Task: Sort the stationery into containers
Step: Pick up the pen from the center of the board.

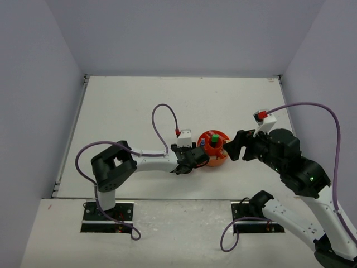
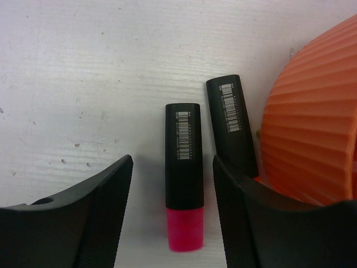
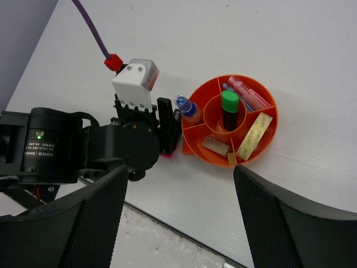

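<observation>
In the left wrist view a black marker with a pink cap (image 2: 183, 178) lies on the table between the open jaws of my left gripper (image 2: 172, 184), not touching either finger. A second black marker (image 2: 230, 120) lies beside it against the orange organiser (image 2: 312, 139); its cap is hidden behind my right finger. From above, the left gripper (image 1: 192, 158) sits low at the organiser's (image 1: 215, 163) left side. My right gripper (image 3: 178, 184) is open and empty, high above the organiser (image 3: 192, 146). A green-capped marker (image 3: 229, 103) stands in the central cup.
The organiser's outer compartments hold a blue marker (image 3: 187, 106), pink items (image 3: 248, 92), a yellow labelled strip (image 3: 252, 133) and a small cream piece (image 3: 215, 145). The table's near edge (image 3: 184, 237) runs below the right gripper. Grey walls enclose the table.
</observation>
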